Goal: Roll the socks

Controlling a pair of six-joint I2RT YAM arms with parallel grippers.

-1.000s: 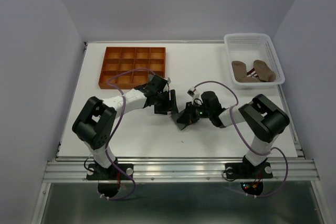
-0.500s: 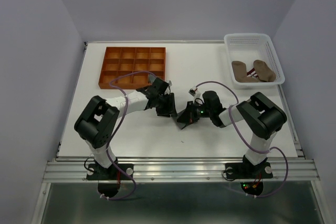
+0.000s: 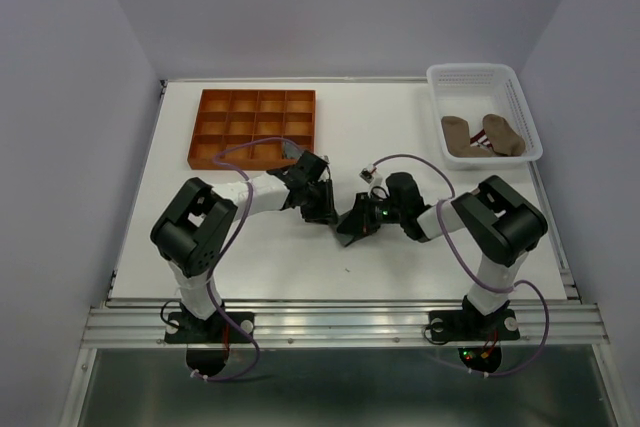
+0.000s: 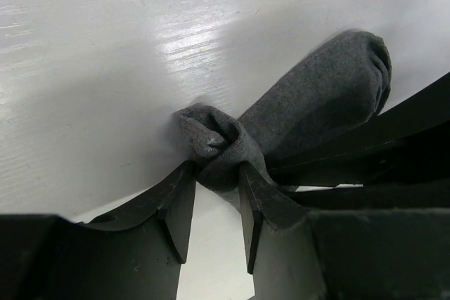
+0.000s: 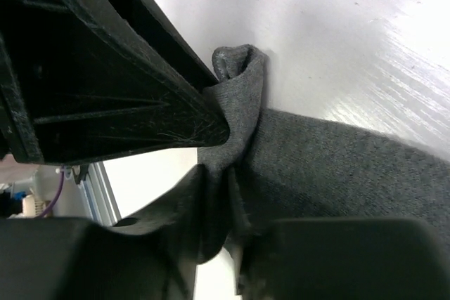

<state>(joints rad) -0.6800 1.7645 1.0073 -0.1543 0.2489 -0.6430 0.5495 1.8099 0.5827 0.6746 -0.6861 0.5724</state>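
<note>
I see the grey sock [image 4: 316,100] as soft, matt knitted cloth. The white bench [image 4: 91,61] is smooth and glossy, with glare. My left tool [image 4: 214,180] and right tool [image 5: 216,187] look like matt black plastic, flecked with lint.

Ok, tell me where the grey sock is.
Middle of the table in the top view: the grey sock lies there, its bunched end between the fingers of both the left gripper and the right gripper.

**On the white table [image 3: 300,269]**

At its far left sits an orange tray [image 3: 255,114] of square compartments, in the far right corner a white basket [image 3: 470,70] (tan socks [image 3: 483,135] inside), and mid-table lies a grey sock [image 4: 316,103].
</note>
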